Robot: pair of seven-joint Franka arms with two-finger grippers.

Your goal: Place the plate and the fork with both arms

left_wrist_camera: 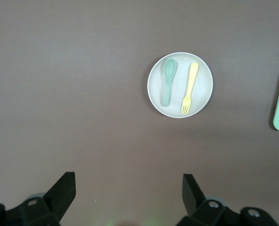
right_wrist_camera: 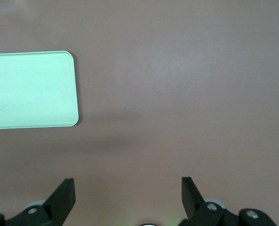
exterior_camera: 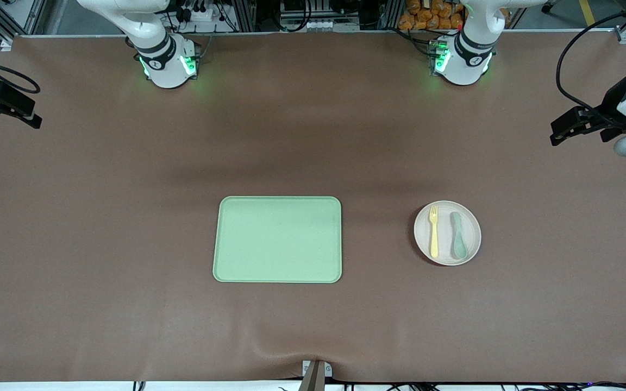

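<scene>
The left gripper [left_wrist_camera: 127, 197] is wide open and holds nothing; it hangs over bare table at the left arm's end; the right gripper [right_wrist_camera: 127, 197] is wide open too, holding nothing, over the right arm's end. The round, dull, off-white plate [exterior_camera: 447, 259] sits flat on the smooth brown table [exterior_camera: 101, 244]; on it lie the thin yellow fork [exterior_camera: 433, 232] and a grey-green spoon [exterior_camera: 458, 235], side by side, probably plastic. The flat green tray [exterior_camera: 277, 239] with round corners lies well apart.
</scene>
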